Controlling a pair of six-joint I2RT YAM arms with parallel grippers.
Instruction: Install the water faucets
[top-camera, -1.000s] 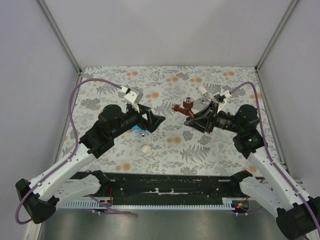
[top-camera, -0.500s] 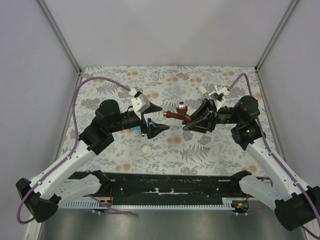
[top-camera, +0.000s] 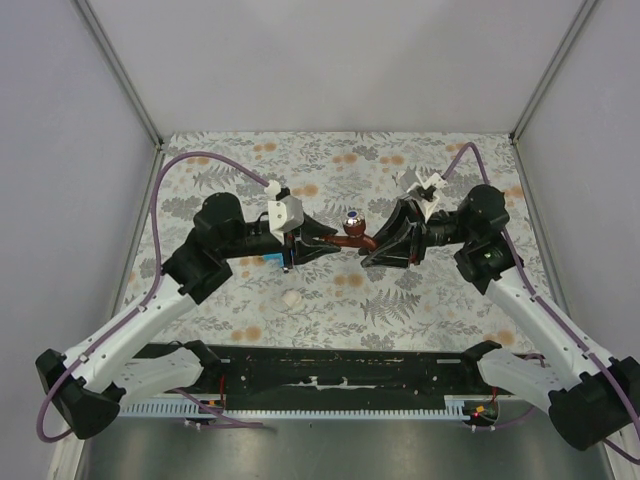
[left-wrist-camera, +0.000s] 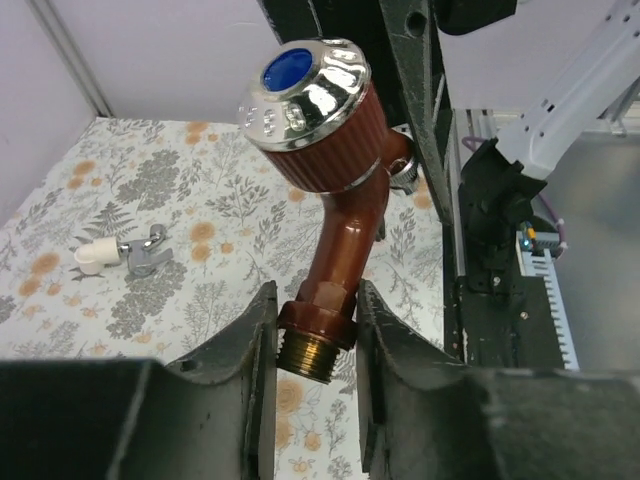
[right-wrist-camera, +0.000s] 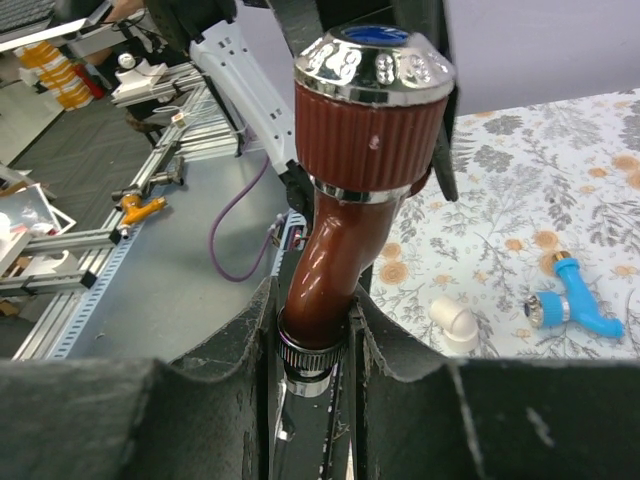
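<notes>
A reddish-brown faucet (top-camera: 352, 236) with a chrome, blue-capped knob hangs in the air over the middle of the table, held from both sides. My left gripper (top-camera: 325, 240) is shut on the collar above its brass threaded stem (left-wrist-camera: 312, 352), with both fingers against it. My right gripper (top-camera: 375, 243) is shut on the other end, at the knurled ring (right-wrist-camera: 312, 352). A blue faucet (right-wrist-camera: 575, 305) lies on the floral cloth under the left arm. A white-silver faucet (left-wrist-camera: 148, 250) lies further back on the cloth.
A small white pipe fitting (top-camera: 291, 298) lies on the cloth in front of the left arm, near the blue faucet. Grey walls close in the table on three sides. A black rail (top-camera: 340, 375) runs along the near edge between the arm bases.
My right arm carried the reddish-brown faucet left toward the middle. The left gripper swung right to meet it and closed from wide open onto the threaded end.
</notes>
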